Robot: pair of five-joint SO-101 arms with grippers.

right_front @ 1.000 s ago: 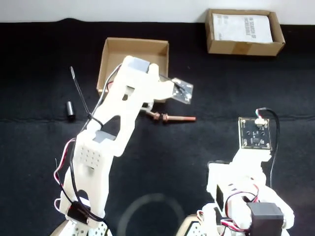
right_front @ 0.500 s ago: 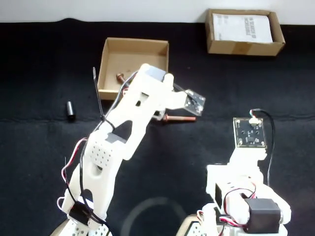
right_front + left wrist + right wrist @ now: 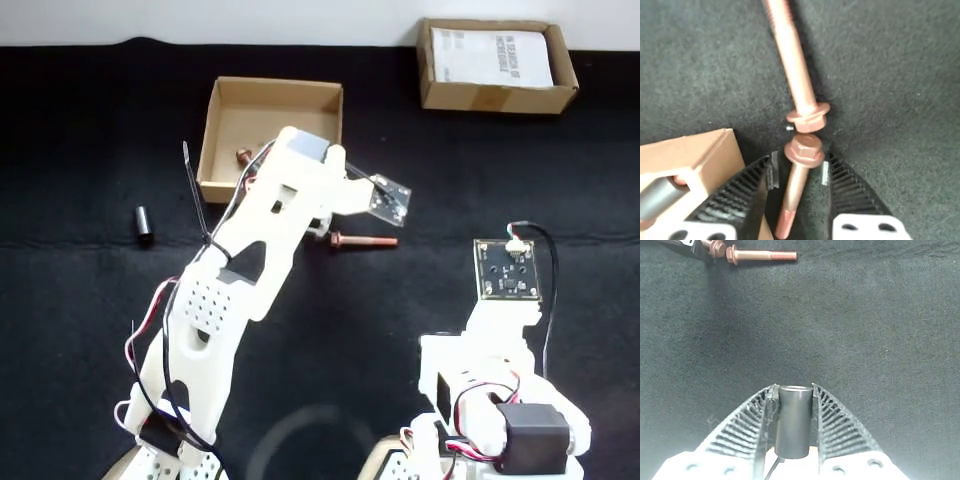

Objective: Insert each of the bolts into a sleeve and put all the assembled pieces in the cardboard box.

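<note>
Two copper bolts lie head to head on the black mat beside the cardboard box (image 3: 222, 118). My left gripper (image 3: 798, 170) is open and straddles the nearer bolt (image 3: 796, 187), one finger (image 3: 840, 180) close against its head. The other bolt (image 3: 790, 55) stretches away from it and shows as the free bolt (image 3: 365, 240) in the high view. An assembled piece (image 3: 245, 158) rests inside the box. My right gripper (image 3: 794, 390) is shut on a dark sleeve (image 3: 793, 422), held high above the mat, well short of the far bolt (image 3: 762, 256). A loose sleeve (image 3: 143, 222) lies at the left.
A second cardboard box (image 3: 560, 95) with a printed sheet stands at the back right. The left arm (image 3: 250, 260) spans from the front left to the box corner. The right arm's wrist board (image 3: 508, 268) sits at the right front. Bare mat lies between the arms.
The left arm has swung from over the box's front edge rightward and down onto the bolts, covering the nearer one. The right wrist has barely moved with its sleeve.
</note>
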